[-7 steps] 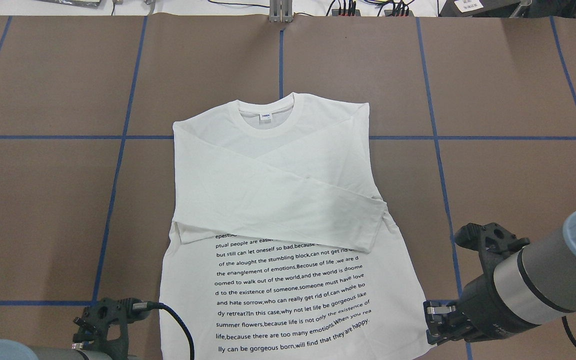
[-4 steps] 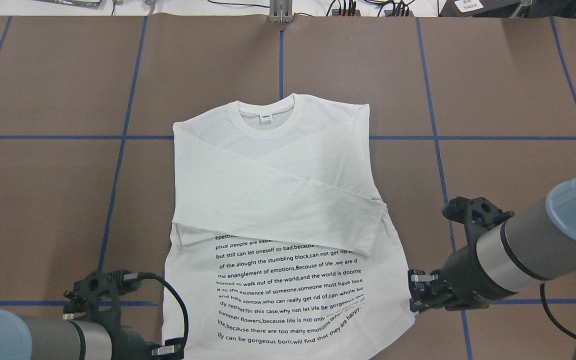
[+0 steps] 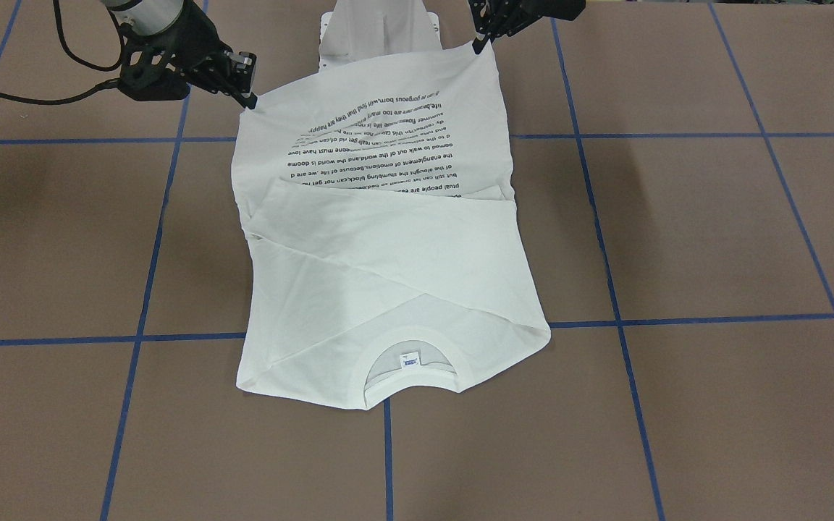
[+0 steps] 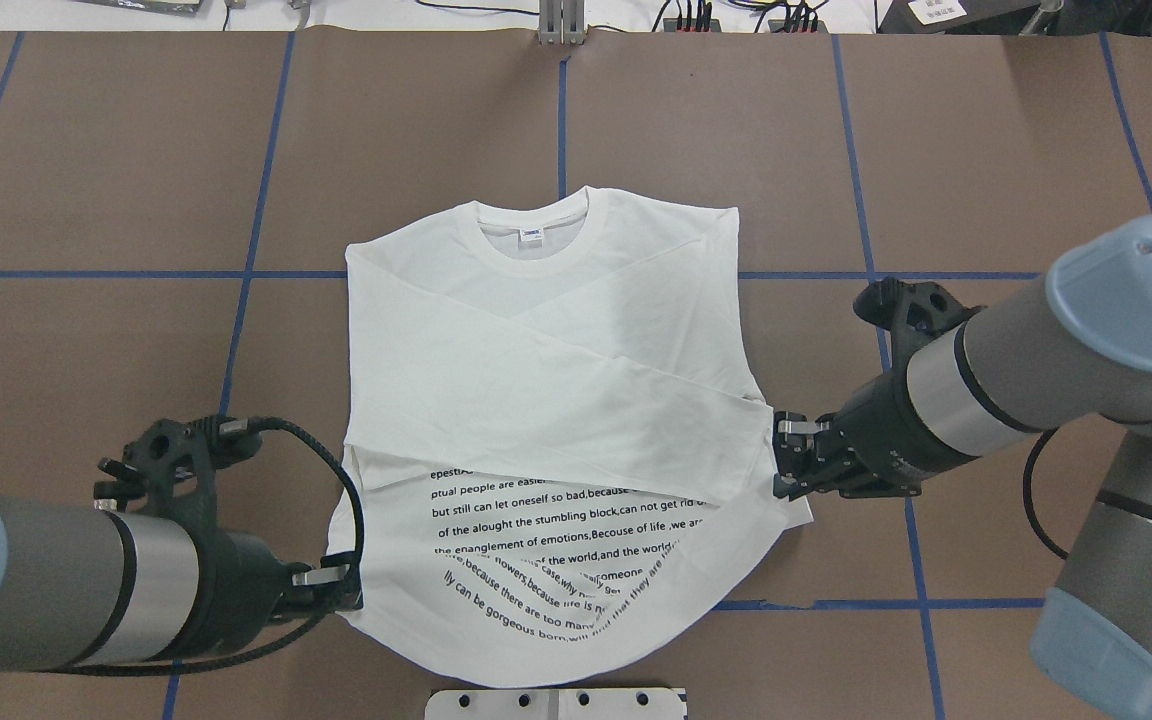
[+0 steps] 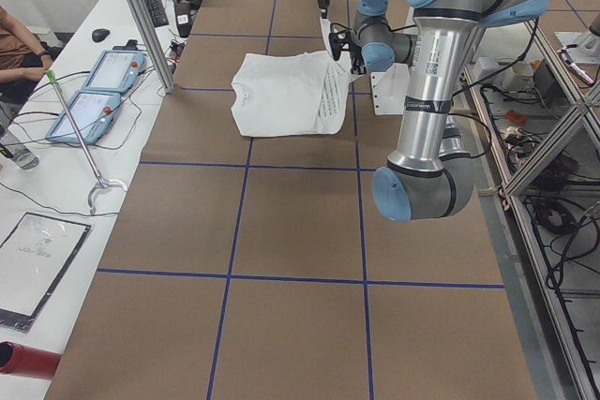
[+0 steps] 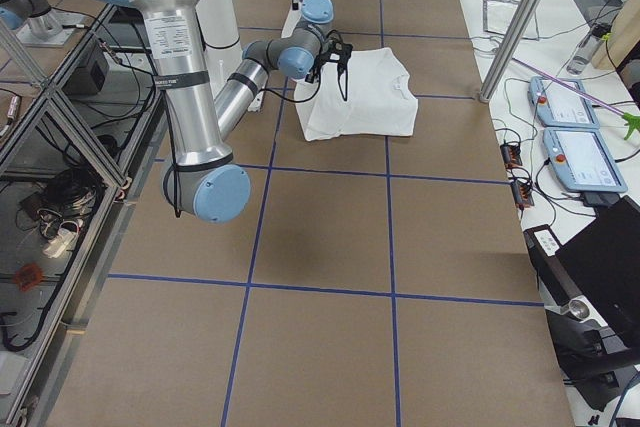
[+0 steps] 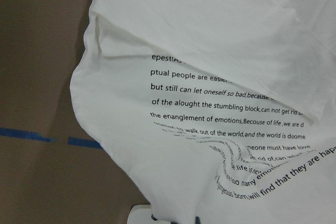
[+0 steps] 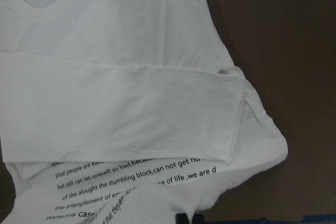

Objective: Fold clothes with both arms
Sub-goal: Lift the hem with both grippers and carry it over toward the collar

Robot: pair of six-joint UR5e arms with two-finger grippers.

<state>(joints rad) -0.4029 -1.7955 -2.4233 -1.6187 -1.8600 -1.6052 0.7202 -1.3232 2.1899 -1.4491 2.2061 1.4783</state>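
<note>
Change since earlier frame: both hands now sit farther from the base plate than half a second ago, and the hem has come up off the desk with them, uncovering the plate in the overhead view.
Text ripple: the lowest lines of printed text are more bent and bunched than before; the lines farther from the base plate read flat.
T-shirt position: on the desk directly ahead of the base plate, hem end nearest the plate, collar end farthest from it.
Neck label: inside the collar, at the end of the garment away from the base plate.
Sleeves: folded across the chest, crossing each other and covering the top edge of the text block.
Left hand: ahead of the base plate on the robot's left, clenched on the left hem corner.
Right hand: ahead of the base plate on the robot's right and farther from it than the left hand, clenched on the right hem corner.
Hem condition: raised and stretched between the two hands, with the cloth sagging in a curve toward the base plate.
Upper garment: chest, sleeves and collar lie flat on the desk.
</note>
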